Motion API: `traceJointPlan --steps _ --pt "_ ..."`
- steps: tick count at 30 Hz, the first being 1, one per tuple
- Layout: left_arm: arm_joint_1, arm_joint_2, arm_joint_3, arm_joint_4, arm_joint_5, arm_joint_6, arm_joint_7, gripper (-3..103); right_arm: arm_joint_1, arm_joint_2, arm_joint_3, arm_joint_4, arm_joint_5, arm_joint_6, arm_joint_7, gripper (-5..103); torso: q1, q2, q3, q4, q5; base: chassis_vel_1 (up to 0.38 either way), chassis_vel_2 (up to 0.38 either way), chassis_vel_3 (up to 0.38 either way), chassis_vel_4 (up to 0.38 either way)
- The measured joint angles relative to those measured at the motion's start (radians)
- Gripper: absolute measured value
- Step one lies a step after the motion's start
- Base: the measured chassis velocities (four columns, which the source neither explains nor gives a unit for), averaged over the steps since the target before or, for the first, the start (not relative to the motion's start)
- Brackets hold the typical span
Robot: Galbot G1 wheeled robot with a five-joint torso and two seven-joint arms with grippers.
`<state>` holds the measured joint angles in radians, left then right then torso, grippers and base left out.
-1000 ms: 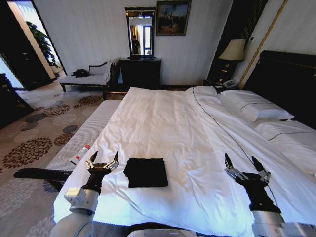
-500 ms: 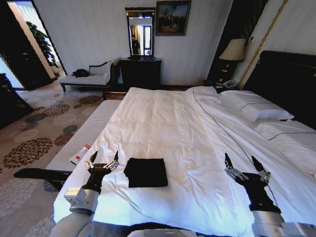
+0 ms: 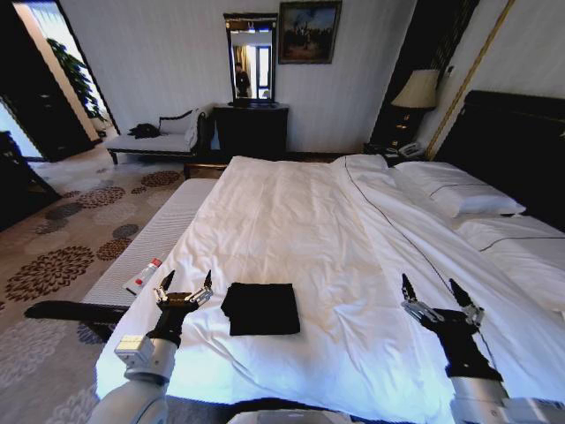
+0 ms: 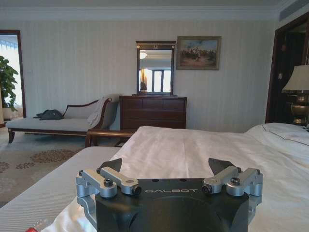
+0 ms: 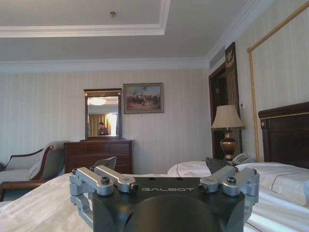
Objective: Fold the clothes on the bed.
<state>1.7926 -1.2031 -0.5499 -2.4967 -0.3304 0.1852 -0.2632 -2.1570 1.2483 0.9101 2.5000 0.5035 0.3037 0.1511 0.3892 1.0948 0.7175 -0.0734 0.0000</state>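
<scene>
Black T-shirt [image 3: 260,308] lies as a compact dark rectangle on the white duvet, near the foot-side edge of the bed [image 3: 291,221]. It looks already folded; no lettering shows.

Risks, as judged from here:
- The fold is loose soft fabric. A finger dragging across it on any low pass could pull a layer open or skew the rectangle.
- Duvet is wrinkled and slack around the shirt; a pinch aimed at the shirt's edge could gather bedding with it.
- The shirt sits close to the mattress edge, so a push toward the robot could slide it off.

Pose:
- Left gripper [image 3: 184,290] held just beside the shirt's left edge, above the duvet, fingers spread wide, empty, not touching the shirt.
- Right gripper [image 3: 440,301] well apart from the shirt, over bare duvet, fingers spread wide, empty.
- Both wrist cameras look level across the bed toward the dresser [image 4: 152,111] and mirror, fingers pointing forward.
</scene>
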Motion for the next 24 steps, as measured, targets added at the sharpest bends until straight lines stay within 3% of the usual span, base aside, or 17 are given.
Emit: traceJointPlan --steps 24 --pt "0.000 0.000 0.000 0.000 0.000 0.000 0.000 100 0.000 0.000 0.000 0.000 0.000 0.000 0.000 100 0.000 0.000 0.000 0.0000 0.0000 0.000 0.000 0.000 0.000"
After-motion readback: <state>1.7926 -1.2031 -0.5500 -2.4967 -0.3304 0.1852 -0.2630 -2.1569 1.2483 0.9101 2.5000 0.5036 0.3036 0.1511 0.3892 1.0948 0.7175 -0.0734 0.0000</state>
